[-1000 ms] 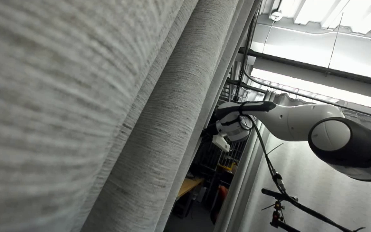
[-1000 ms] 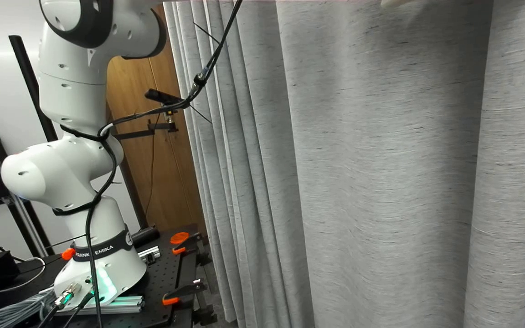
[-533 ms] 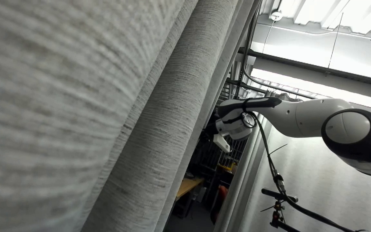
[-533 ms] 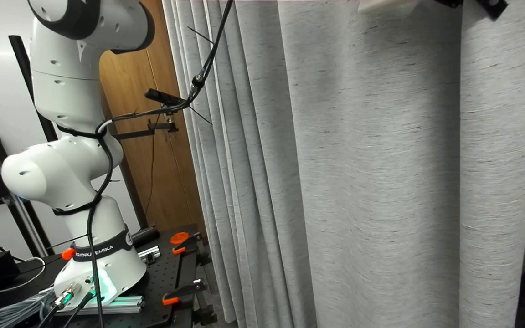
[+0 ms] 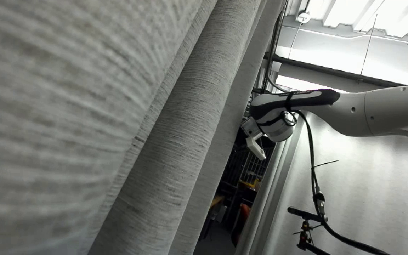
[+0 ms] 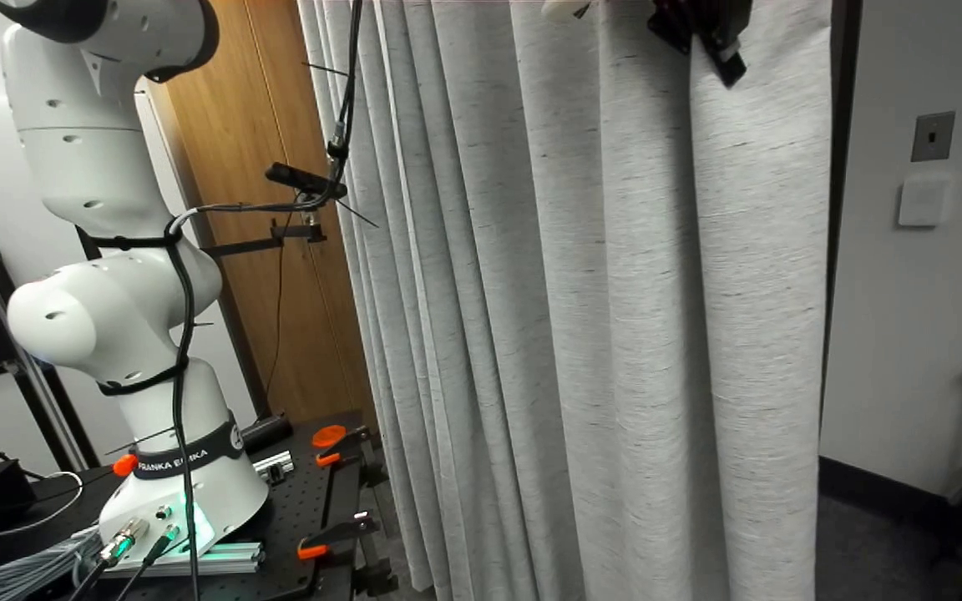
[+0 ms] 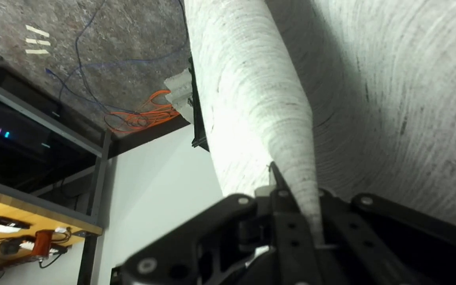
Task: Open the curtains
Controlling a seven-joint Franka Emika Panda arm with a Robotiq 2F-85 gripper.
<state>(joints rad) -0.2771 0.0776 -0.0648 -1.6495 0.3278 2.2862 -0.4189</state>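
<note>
The light-grey curtains [image 6: 631, 334] hang in long folds in both exterior views, and nearby fabric [image 5: 175, 134] fills much of an exterior view. In the wrist view a fold of the curtains [image 7: 251, 87] runs down into my gripper [image 7: 297, 183], which is shut on it. One dark finger [image 7: 285, 198] lies in front of the fold; the tip on its far side is hidden by cloth. High in an exterior view, my gripper [image 6: 711, 50] pinches the panel near its free edge. Elsewhere the jaws are hidden behind fabric, with only the white wrist [image 5: 275, 124] showing.
A black bar-shaped device [image 6: 306, 179] on a bracket stands between the arm and the curtains. Clamps [image 6: 339, 534] sit on the table edge by the base. A pale wall [image 6: 907, 334] stands beyond the free edge. Below the gripper, a wooden desk [image 7: 34, 217] and orange cable [image 7: 145, 118] show.
The jaws have shut on the fabric. The arm has drawn back towards its base, and the curtain's free edge has shifted with it, bunching the folds and uncovering the wall behind.
</note>
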